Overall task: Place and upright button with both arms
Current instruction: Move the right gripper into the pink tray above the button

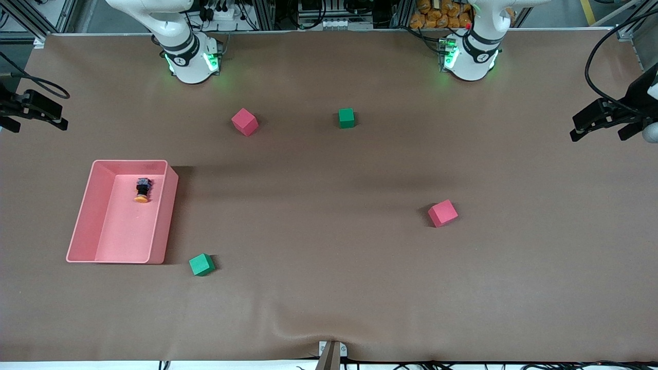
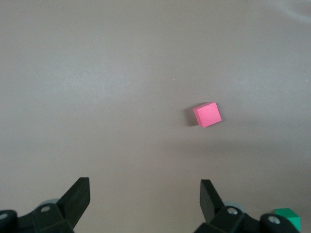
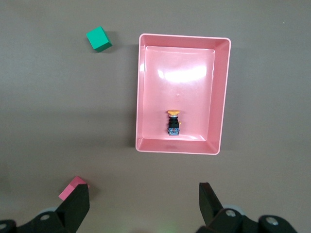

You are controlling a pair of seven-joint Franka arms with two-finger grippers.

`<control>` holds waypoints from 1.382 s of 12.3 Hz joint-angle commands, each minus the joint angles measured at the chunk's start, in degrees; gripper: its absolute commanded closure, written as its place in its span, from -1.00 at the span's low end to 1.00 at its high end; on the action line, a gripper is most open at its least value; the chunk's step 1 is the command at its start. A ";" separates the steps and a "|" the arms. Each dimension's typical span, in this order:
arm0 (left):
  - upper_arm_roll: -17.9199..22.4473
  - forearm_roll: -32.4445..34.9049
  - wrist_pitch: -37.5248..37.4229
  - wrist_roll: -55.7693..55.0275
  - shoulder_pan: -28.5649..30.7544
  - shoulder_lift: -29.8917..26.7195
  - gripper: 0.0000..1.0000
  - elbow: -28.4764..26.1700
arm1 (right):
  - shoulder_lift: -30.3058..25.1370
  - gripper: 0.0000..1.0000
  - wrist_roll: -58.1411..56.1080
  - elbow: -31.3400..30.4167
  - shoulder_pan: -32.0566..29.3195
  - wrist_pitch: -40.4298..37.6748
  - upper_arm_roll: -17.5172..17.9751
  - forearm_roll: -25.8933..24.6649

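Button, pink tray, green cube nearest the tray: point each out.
button (image 1: 142,189), front view, on its black body.
pink tray (image 1: 162,216), front view, on its wall toward the left arm's end.
green cube (image 1: 201,264), front view, on its top face.

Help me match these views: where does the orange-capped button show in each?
Front view: button lies on its side in the pink tray, at the end nearer the robots' bases.
Left wrist view: not in it.
Right wrist view: button in the same tray.
Shared landmark: the pink tray.
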 commanded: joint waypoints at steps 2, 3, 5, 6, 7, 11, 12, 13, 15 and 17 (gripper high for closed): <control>-0.08 -0.20 -1.21 0.86 0.21 0.43 -1.00 1.17 | -1.93 -1.00 0.81 -1.71 -0.51 -0.37 0.30 0.93; -0.08 -0.20 -1.21 0.86 0.21 0.43 -1.00 1.17 | -2.02 -1.00 0.81 -1.71 -0.51 -0.37 0.30 0.93; -0.08 -0.20 -1.21 0.86 0.21 0.51 -1.00 1.17 | -2.02 -1.00 0.63 -2.24 -0.51 -0.46 0.21 0.93; -0.08 -0.20 -1.21 0.86 0.21 0.43 -1.00 1.17 | -2.02 -1.00 0.46 -3.02 -0.51 -0.37 0.21 0.93; -0.08 -0.20 -1.21 0.86 0.21 0.51 -1.00 1.17 | -1.93 -1.00 0.28 -4.34 -1.20 -0.11 0.21 0.84; 0.00 -0.37 -1.21 0.86 0.30 0.51 -1.00 1.17 | -1.76 -1.00 0.02 -15.92 -4.20 8.91 0.21 0.93; 0.01 -0.38 -1.30 0.86 0.30 0.51 -1.00 1.17 | -1.58 -1.00 0.02 -18.82 -4.46 11.99 0.21 0.84; 0.01 -0.38 -1.30 0.86 0.30 0.51 -1.00 1.08 | -1.49 -1.00 0.02 -21.72 -4.46 15.94 0.21 0.58; 0.09 -0.38 -1.30 0.86 0.30 0.51 -1.00 1.08 | -0.97 -1.00 -0.07 -27.79 -4.38 24.63 0.21 0.14; 0.09 -0.38 -1.30 0.95 0.30 0.51 -1.00 1.08 | 0.78 -1.00 -0.33 -32.98 -4.81 32.99 0.12 -0.30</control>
